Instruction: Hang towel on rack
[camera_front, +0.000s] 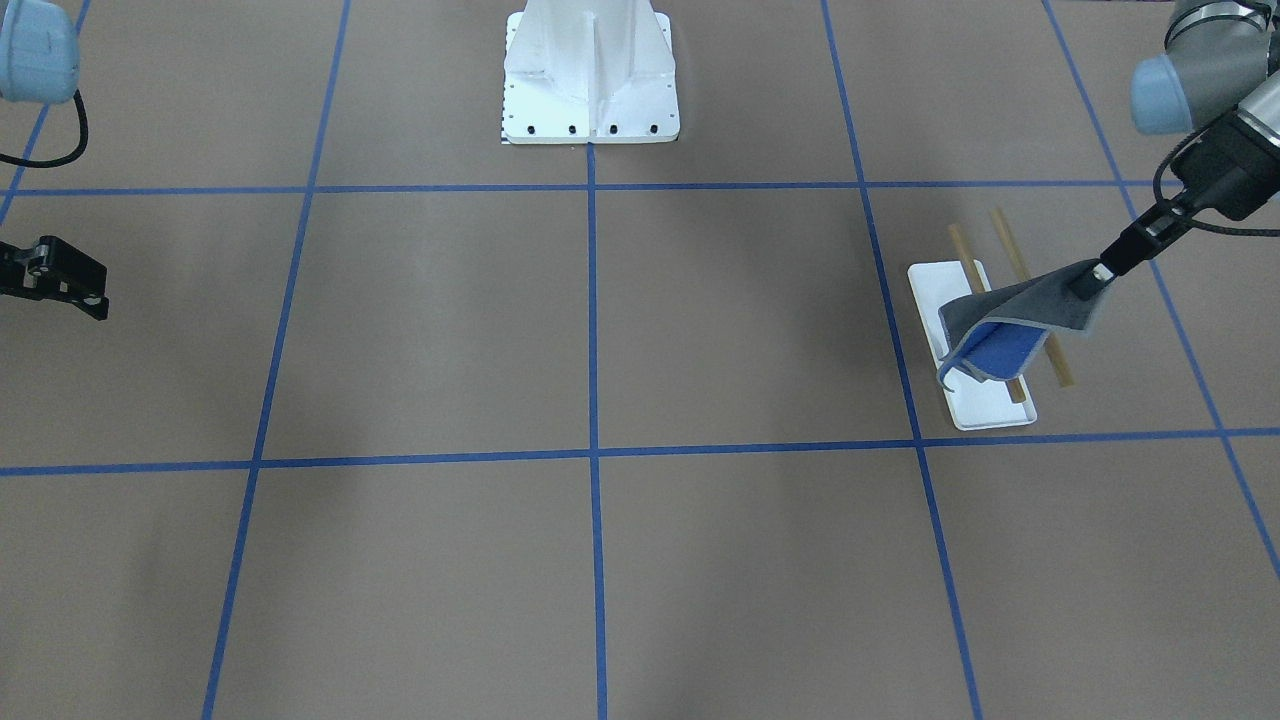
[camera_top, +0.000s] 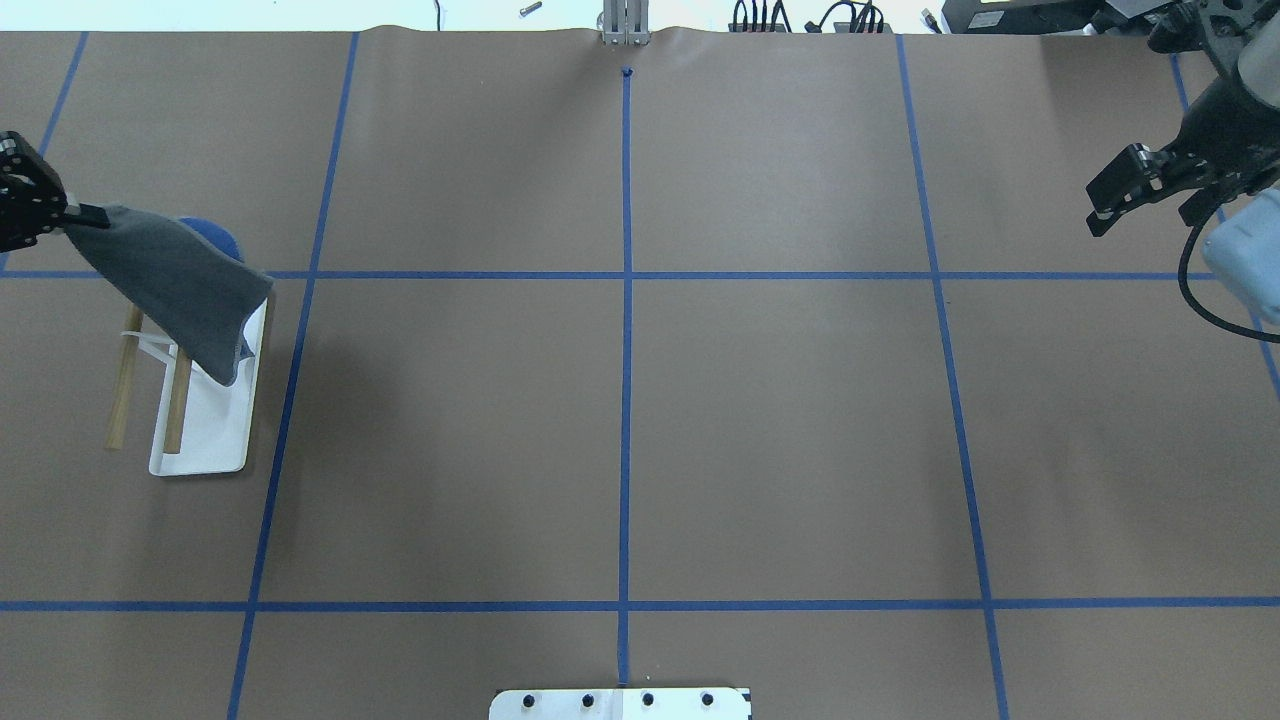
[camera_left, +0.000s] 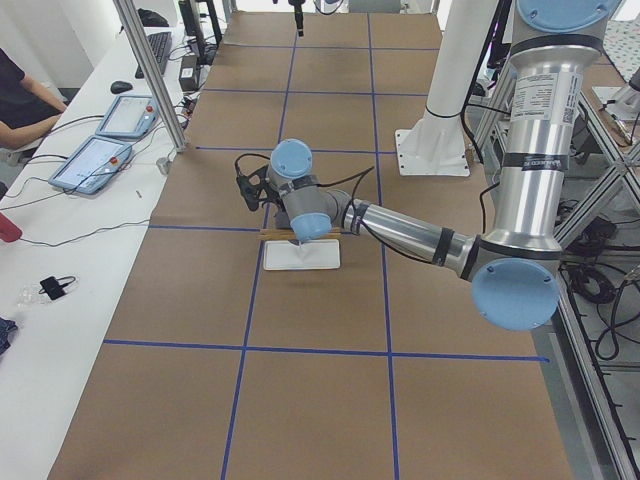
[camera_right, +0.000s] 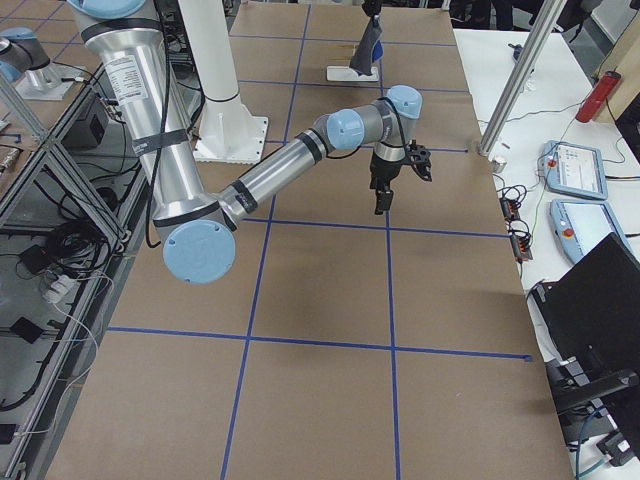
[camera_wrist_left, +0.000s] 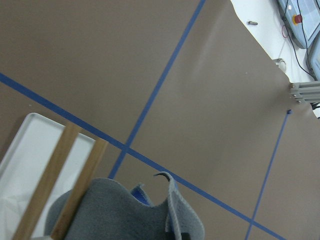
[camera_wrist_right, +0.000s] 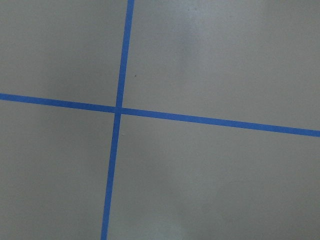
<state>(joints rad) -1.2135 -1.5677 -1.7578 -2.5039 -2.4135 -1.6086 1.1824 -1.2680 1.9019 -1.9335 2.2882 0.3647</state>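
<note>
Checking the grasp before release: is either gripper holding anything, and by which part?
The left gripper holds the towel pinched at one corner; the right gripper holds nothing.

The towel (camera_wrist_left: 115, 212) fills the bottom edge, grey face toward the camera, a sliver of bright blue showing beside a curled hem. Its left part meets the rack (camera_wrist_left: 51, 170), whose two tan rods run side by side above the white tray base (camera_wrist_left: 27, 142); which lies on top is unclear. Blue tape lines (camera_wrist_left: 162, 67) cross on the brown desk (camera_wrist_left: 90, 45), and a control pendant (camera_wrist_left: 302, 20) lies beyond its far edge
</note>
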